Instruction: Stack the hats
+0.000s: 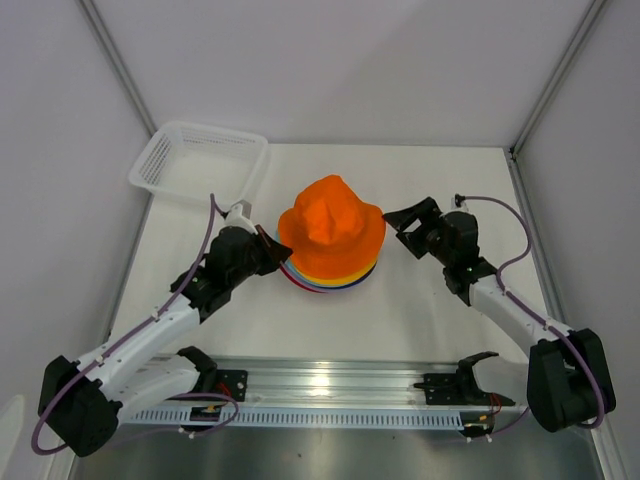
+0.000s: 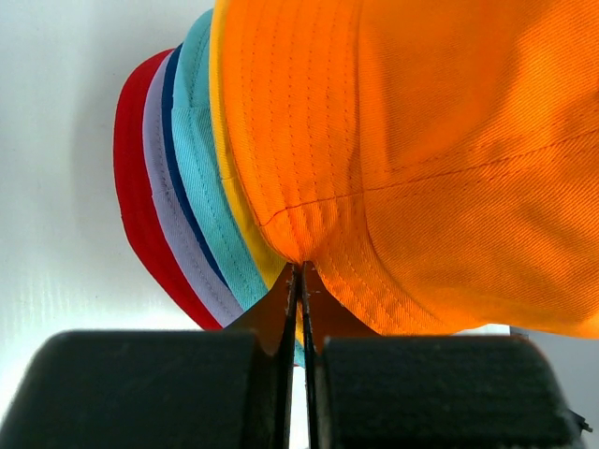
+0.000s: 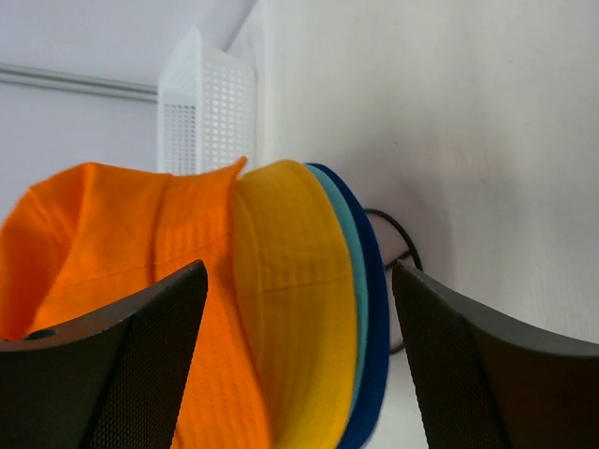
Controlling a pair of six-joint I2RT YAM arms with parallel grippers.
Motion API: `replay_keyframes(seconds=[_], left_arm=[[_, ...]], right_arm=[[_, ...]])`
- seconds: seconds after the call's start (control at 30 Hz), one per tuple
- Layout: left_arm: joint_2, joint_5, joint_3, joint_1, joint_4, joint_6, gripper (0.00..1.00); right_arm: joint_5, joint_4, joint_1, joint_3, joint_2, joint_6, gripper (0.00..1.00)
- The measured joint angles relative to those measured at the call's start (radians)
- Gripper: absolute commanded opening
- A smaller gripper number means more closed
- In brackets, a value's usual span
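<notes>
Nearest the lens in the left wrist view, the left gripper (image 2: pixel 299 281) has its two fingers pressed together on the brim of the orange hat (image 2: pixel 421 140), with the cloth drawn to a small peak where the tips meet. Whether a sliver of the yellow hat (image 2: pixel 234 201) is caught with it cannot be told. Just past the tips, the brims of the teal hat (image 2: pixel 201 168), the dark blue hat (image 2: pixel 174 122), the lilac hat (image 2: pixel 157 168) and the red hat (image 2: pixel 131 168) fan out beneath, each showing a little beyond the one above. On the other side the right gripper (image 3: pixel 299 271) stands wide, its fingers apart from the cloth and holding nothing, with a black wire loop (image 3: pixel 404 245) visible beyond the pile. From above, the pile sits in the middle of the table (image 1: pixel 420 320), well apart from the white basket (image 1: pixel 200 165) at the far left corner. The orange hat is on top with a lumpy crown, so the task looks all but finished and the step in hand is probably letting go cleanly. That likely means lowering the pinched brim until it rests on the yellow one and opening the fingers without tugging. The arm should then back straight out toward the left edge so that no lower brim is dragged, and the right fingers could steady the far brim meanwhile
</notes>
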Motion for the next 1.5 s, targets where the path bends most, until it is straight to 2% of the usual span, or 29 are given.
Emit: replay_keyframes(seconds=[0.1,0.3,0.47,0.57,0.6,0.67,0.7,0.73,0.97,1.2,1.5], left_arm=[[-0.002,-0.012,-0.001,-0.007,0.001,0.000,0.01],[-0.008,-0.018,-0.001,-0.008,-0.003,0.000,0.01],[-0.008,-0.019,-0.001,-0.009,-0.003,0.000,0.01],[-0.008,-0.019,-0.001,-0.010,-0.003,0.000,0.01],[-0.008,-0.020,-0.001,-0.010,-0.003,0.000,0.01],[-0.008,-0.021,-0.001,-0.010,-0.003,0.000,0.01],[-0.008,-0.022,-0.001,-0.010,-0.004,0.000,0.01],[-0.008,-0.024,-0.001,-0.010,-0.005,0.000,0.01],[-0.008,-0.036,-0.001,-0.012,-0.011,0.000,0.01],[-0.008,-0.042,-0.001,-0.013,-0.012,-0.001,0.01],[-0.017,-0.053,-0.002,-0.013,-0.026,-0.002,0.01]], right_arm=[[0.011,0.073,0.000,-0.002,0.003,0.016,0.75],[0.009,0.186,0.008,0.000,0.044,0.050,0.73],[0.006,0.237,0.037,0.001,0.097,0.072,0.65],[-0.001,0.264,0.057,0.004,0.134,0.086,0.51],[-0.002,0.276,0.062,0.005,0.145,0.091,0.37],[-0.009,0.298,0.069,0.009,0.164,0.098,0.21],[-0.010,0.301,0.071,0.011,0.169,0.101,0.06],[-0.010,0.304,0.073,0.011,0.175,0.099,0.00],[0.009,0.292,0.088,0.018,0.187,0.050,0.00],[0.124,0.260,0.173,0.027,0.224,-0.096,0.00],[0.295,0.179,0.241,0.047,0.338,-0.201,0.00]])
